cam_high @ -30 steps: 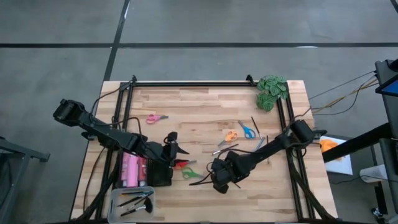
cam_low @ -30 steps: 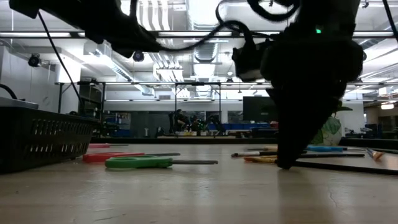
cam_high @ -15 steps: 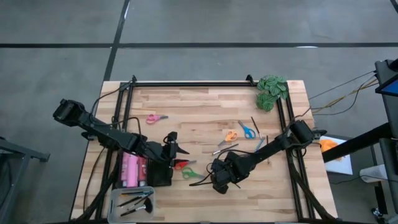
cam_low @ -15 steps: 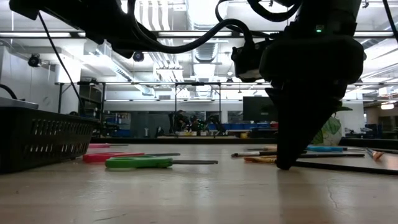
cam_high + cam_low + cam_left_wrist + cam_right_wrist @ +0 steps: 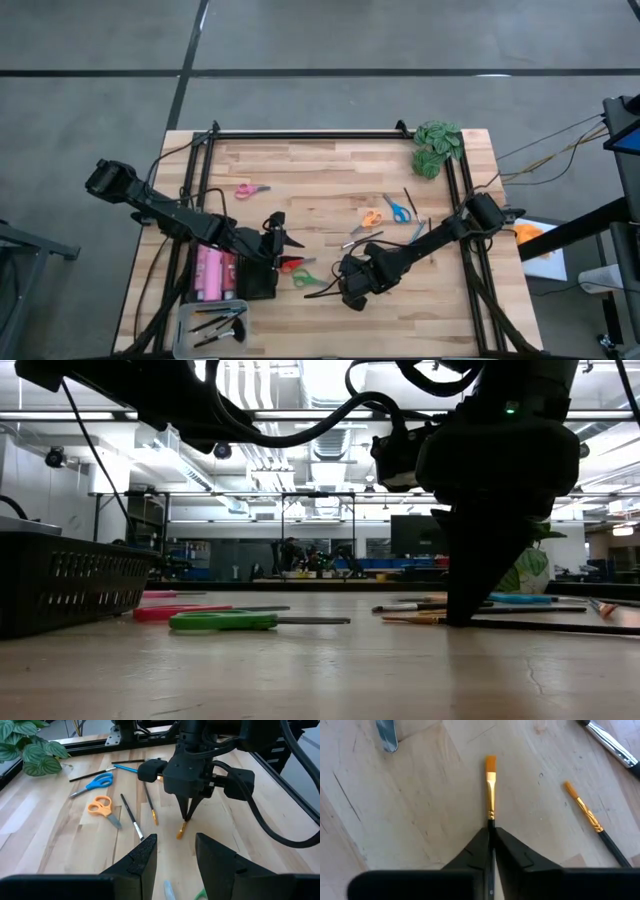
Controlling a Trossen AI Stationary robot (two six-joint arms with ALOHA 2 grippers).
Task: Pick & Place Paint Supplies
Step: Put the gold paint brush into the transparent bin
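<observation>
High view: we see the right claw point(image 5: 352, 290) down on the desk point(image 5: 330, 175) near the front-middle, tips on a thin dark brush point(image 5: 322, 292). Left claw point(image 5: 283, 240) hangs just beside a black basket point(image 5: 258, 280), w/ red scissors point(image 5: 289, 264) and green scissors point(image 5: 303, 278) between the two claws. Pink bottles point(image 5: 212, 272) sit in a bin at the front left; more brushes in a grey tray point(image 5: 200, 318). Pink scissors point(image 5: 250, 189) lie farther back; orange scissors point(image 5: 372, 217) and blue scissors point(image 5: 396, 209) to the right, leafy clump point(image 5: 437, 146) at the back-right corner.

Low view: right claw point(image 5: 462, 618) touches the desk, pressed together on a brush lying flat. Green scissors point(image 5: 235, 621) in front, basket point(image 5: 65, 582) at the side.

Left wrist view: left claw point(image 5: 175, 852) spread, nothing between its fingers; right claw point(image 5: 187, 816) pinching a gold-ferruled brush point(image 5: 181, 828).

Right wrist view: right claw point(image 5: 491, 837) shut on the brush handle; orange bristles point(image 5: 490, 763) stick out ahead. Another brush point(image 5: 590, 817) lies near.
</observation>
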